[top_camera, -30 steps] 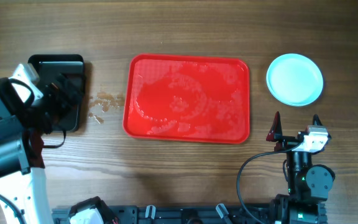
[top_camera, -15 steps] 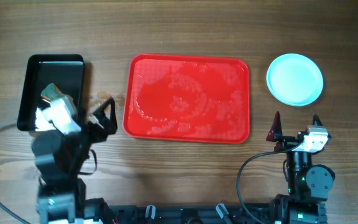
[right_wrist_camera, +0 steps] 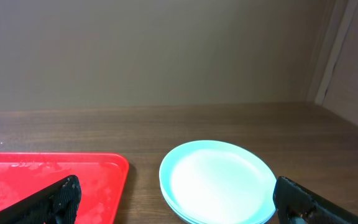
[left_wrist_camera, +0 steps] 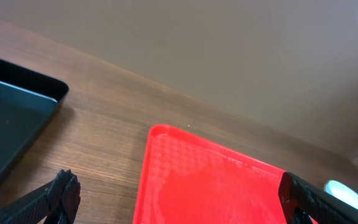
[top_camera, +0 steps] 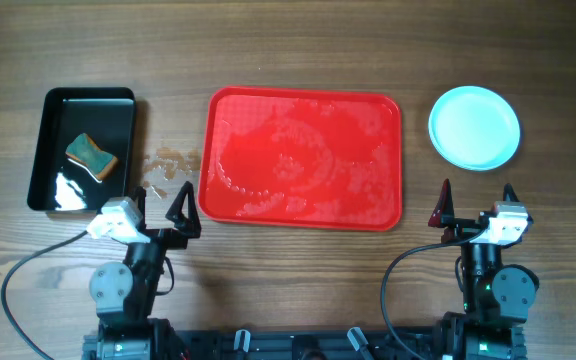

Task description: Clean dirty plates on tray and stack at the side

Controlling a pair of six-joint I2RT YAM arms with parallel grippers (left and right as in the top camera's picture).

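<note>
Overhead, open room: bare wood lay between the tray and the plates and along the near edge.
Tray: red, mid-table, bare, showed a wet sheen in patches.
Plates: pale mint, stacked right of tray, not touching; top face looked clean.
Left gripper: jaws stood apart, empty, off tray's near-left corner.
Right gripper: jaws stood apart, empty, nearer than plates.
Black tray: far left, held a sponge.

Plates beside red tray (right side)
</note>
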